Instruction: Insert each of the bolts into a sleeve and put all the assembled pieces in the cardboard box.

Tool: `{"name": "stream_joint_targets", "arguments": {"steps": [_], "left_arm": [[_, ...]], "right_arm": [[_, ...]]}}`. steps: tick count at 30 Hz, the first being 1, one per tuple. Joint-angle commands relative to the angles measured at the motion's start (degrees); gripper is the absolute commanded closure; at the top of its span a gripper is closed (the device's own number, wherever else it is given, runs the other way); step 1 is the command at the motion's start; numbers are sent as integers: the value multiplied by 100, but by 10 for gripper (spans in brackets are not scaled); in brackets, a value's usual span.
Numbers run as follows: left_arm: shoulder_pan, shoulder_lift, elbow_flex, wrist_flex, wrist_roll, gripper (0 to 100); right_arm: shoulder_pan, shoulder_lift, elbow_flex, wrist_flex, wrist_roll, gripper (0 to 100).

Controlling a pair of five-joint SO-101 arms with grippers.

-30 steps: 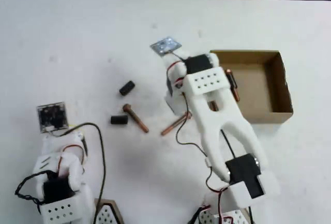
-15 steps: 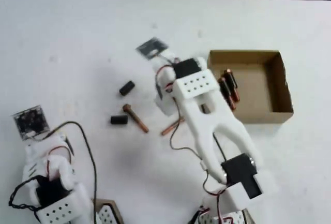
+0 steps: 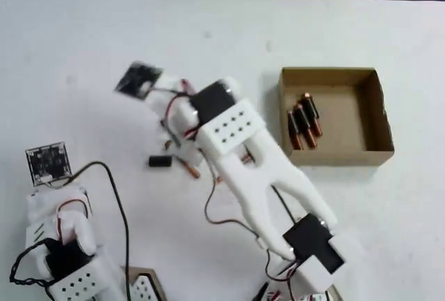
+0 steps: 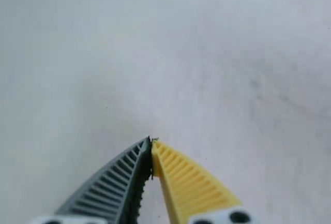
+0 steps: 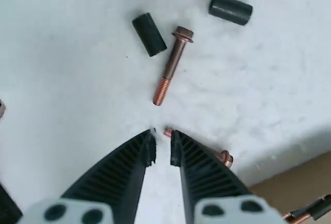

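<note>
The left arm [image 3: 66,252] is sitting at the 7 o'clock edge of the desk [image 3: 83,37]. In the left wrist view, the left gripper [image 4: 151,144] is hanging over bare desk surface; its grey and yellow fingers [image 4: 116,182] are pressing together at the tips, with nothing between them.

Near the desk centre, the first sleeve [image 3: 160,161], black and cylindrical, is lying on its side. The first bolt [image 3: 189,169], copper-coloured, is lying just beside it at its 3 o'clock, partly covered by the right arm [image 3: 250,176]. That arm is stretching from the 5 o'clock edge of the desk toward 10 o'clock.

In the right wrist view, the right gripper [image 5: 161,140] is hovering above the desk. Its black fingers [image 5: 124,167] are standing narrowly apart and are holding nothing.
- The first bolt is lying loose ahead of the fingertips; its head is just beside the first sleeve and not inserted.
- The second sleeve [image 5: 231,9] is lying apart from both, farther out.
- The second bolt [image 5: 226,158] is lying on the desk partly under one finger; its threaded tip is showing just beyond that fingertip.

The cardboard box [image 3: 348,99] is standing at the 3 o'clock side of the desk; three assembled pieces [image 3: 302,121] are lying side by side inside it, against its 9 o'clock wall.
</note>
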Motion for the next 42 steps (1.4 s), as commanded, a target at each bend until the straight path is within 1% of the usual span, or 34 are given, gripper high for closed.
{"name": "stream_joint_targets", "arguments": {"steps": [1,3,8,13,17,21,22,26,31,35,42], "left_arm": [[-48,-84,-176,105,-70,977],[-48,-84,-176,105,-70,977],[-409,-84,-176,105,-70,977],[-409,-84,-176,97,-70,978],[-400,-84,-176,70,-70,978],[-391,-84,-176,70,-70,978],[-382,-84,-176,70,-70,978],[-382,-84,-176,70,-70,978],[-382,-84,-176,70,-70,978],[-382,-84,-176,62,-79,978],[-382,-84,-114,62,-88,978]], "right_arm": [[-470,-40,-193,-163,404,957],[-514,-40,-79,-365,598,957],[-523,-31,738,-1288,651,954],[-541,-40,1521,-2220,695,954],[-532,-40,1855,-2308,1275,953],[-541,-40,2084,-2598,1363,952],[-541,-40,2171,-2668,1512,946],[-629,-40,2426,-2747,2295,858],[-725,13,2444,-3169,2444,865],[-901,497,2084,-3134,2418,865],[-901,1982,193,-2149,2382,867]]}}
